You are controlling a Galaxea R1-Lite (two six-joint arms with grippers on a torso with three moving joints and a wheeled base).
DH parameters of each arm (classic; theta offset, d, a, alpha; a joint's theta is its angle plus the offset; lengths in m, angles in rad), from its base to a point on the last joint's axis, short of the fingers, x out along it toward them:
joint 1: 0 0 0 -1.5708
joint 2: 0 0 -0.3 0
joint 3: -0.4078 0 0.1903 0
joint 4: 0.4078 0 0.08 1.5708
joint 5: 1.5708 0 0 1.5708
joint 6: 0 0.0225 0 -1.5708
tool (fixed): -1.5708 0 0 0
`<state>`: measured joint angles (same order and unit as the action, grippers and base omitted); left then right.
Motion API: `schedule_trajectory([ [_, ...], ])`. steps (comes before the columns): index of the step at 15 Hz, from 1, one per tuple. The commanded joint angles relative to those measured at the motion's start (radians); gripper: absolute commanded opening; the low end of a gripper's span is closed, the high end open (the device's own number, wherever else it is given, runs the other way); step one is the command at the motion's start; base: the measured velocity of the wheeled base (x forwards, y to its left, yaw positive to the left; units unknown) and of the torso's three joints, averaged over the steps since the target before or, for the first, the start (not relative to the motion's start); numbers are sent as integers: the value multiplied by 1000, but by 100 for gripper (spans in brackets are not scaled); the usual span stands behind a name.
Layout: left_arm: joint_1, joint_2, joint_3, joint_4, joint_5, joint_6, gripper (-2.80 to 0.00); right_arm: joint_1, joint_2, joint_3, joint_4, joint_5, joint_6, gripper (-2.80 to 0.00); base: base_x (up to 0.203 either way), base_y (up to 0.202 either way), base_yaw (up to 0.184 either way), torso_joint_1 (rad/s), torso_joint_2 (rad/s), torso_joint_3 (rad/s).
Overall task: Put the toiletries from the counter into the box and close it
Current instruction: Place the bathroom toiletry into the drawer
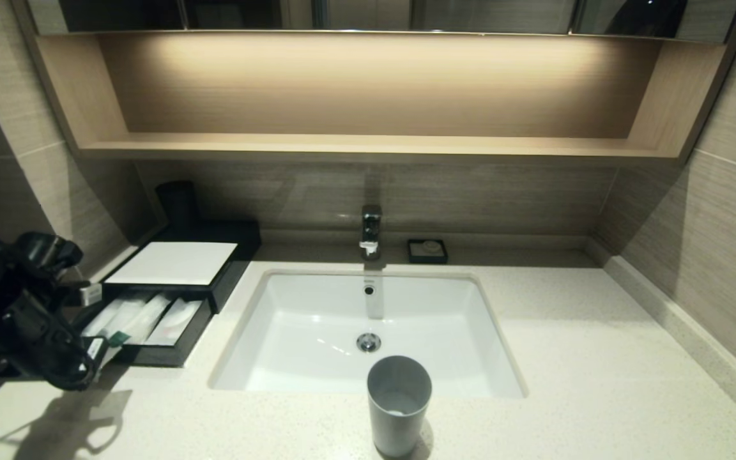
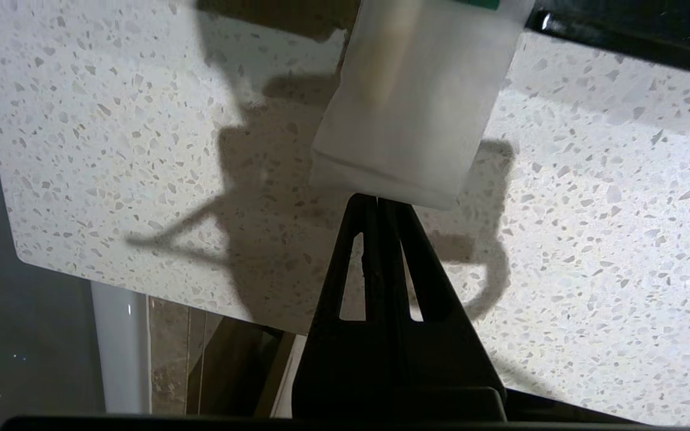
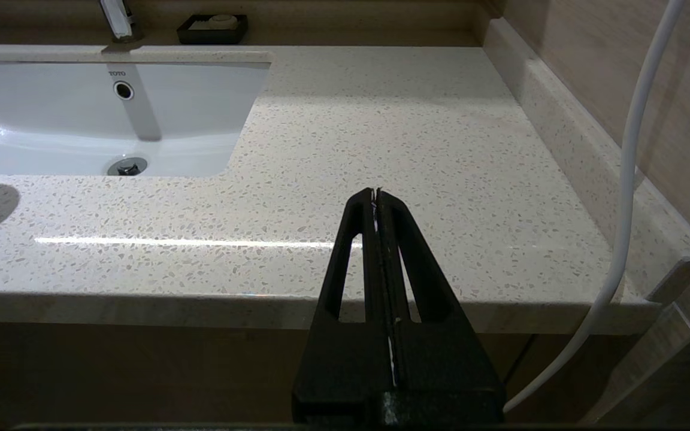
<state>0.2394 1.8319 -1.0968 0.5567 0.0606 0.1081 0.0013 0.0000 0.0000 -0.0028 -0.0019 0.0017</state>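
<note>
- One paper-wrapped stick (image 2: 411, 108) pinched by its near end in the closed left gripper (image 2: 378, 200), raised off the counter (image 2: 111, 149) with its shadow beneath.
- Long axis running from the fingertips away toward the far right, in line with the open drawer (image 1: 151, 354) of the box (image 1: 173, 262); green-banded far end reaching the drawer's near-left rim.
- Already inside the drawer: a second stick (image 1: 122, 313) and the translucent packet (image 1: 176, 319), side by side, lengthwise near to far.
- Likely calls for a short advance along that same axis, then a release over the drawer; skewing the stick would risk catching it on the rim.
- Drawer not yet pushed in.
- Left arm just beside the box, so clearly the nearer one; right gripper (image 3: 376, 194) pressed shut, parked off the counter's near right edge, well apart from the box.
</note>
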Motion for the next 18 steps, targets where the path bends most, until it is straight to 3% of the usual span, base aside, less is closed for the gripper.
schedule_trajectory([
  [1, -8, 4, 0, -13, 1, -2, -280, 0, -2, 2, 0, 0, 0, -280, 0, 0, 0, 0, 0, 0],
  [18, -29, 12, -30, -90, 1, -56, -280, 0, -1, 2, 0, 0, 0, -280, 0, 0, 0, 0, 0, 0],
])
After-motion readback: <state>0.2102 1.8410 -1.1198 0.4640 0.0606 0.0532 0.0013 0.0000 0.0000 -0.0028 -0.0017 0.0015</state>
